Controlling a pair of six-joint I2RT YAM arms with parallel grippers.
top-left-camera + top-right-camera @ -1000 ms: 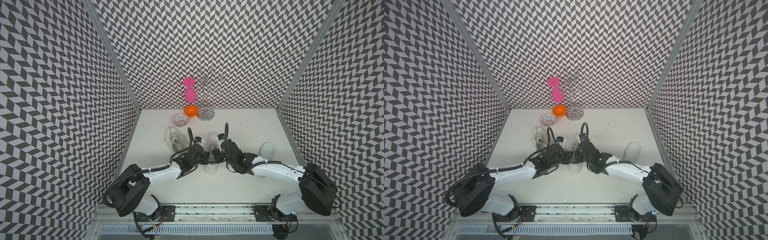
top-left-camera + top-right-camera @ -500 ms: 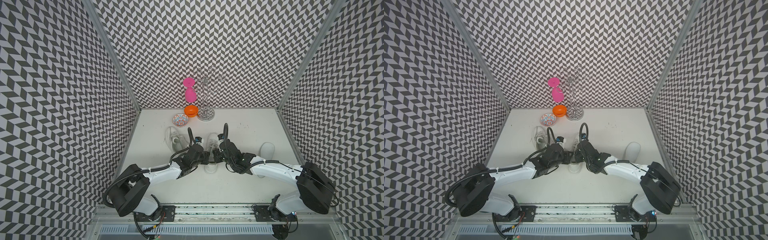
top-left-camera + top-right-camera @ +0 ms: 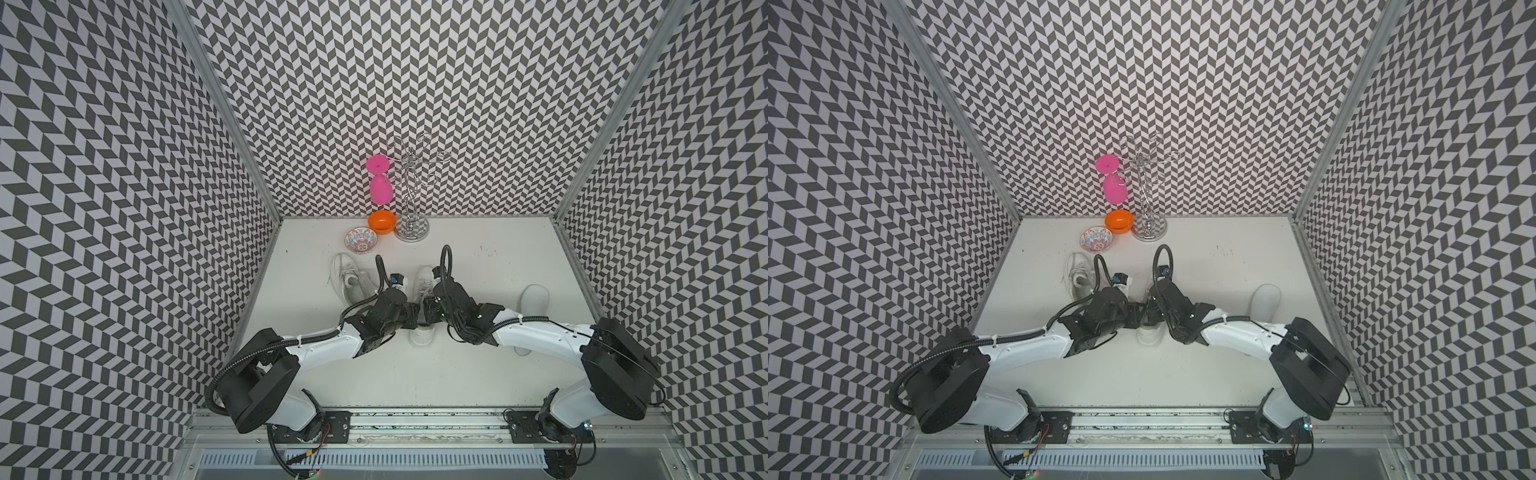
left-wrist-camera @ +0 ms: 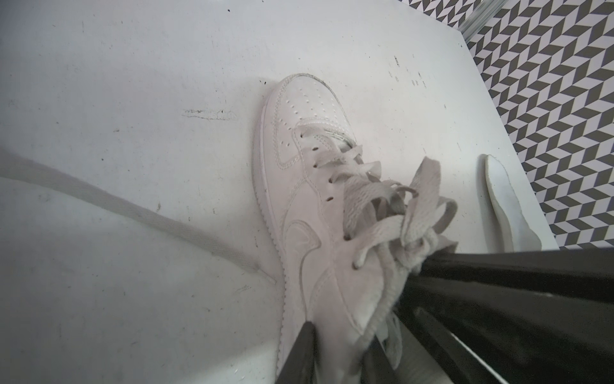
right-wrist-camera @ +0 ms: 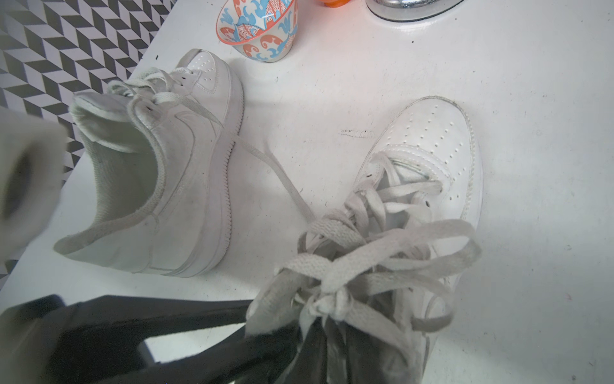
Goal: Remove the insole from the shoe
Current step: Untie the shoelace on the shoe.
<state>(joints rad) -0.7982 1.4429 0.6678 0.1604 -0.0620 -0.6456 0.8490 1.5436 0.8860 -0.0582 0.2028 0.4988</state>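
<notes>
A white lace-up shoe stands mid-table with its toe toward the back wall. Both grippers meet at its heel end. My left gripper is shut on the shoe's side wall, one finger outside and the other inside the collar. My right gripper reaches into the opening under the lace knot. It is nearly shut on a thin pale strip that looks like the insole's edge. The rest of the insole is hidden inside the shoe.
A second white shoe sits to the left. A loose white insole lies to the right. At the back stand a patterned bowl, an orange bowl and a chrome stand holding a pink glass.
The right gripper has narrowed slightly inside the shoe opening. Both arms and the shoe have barely moved.
</notes>
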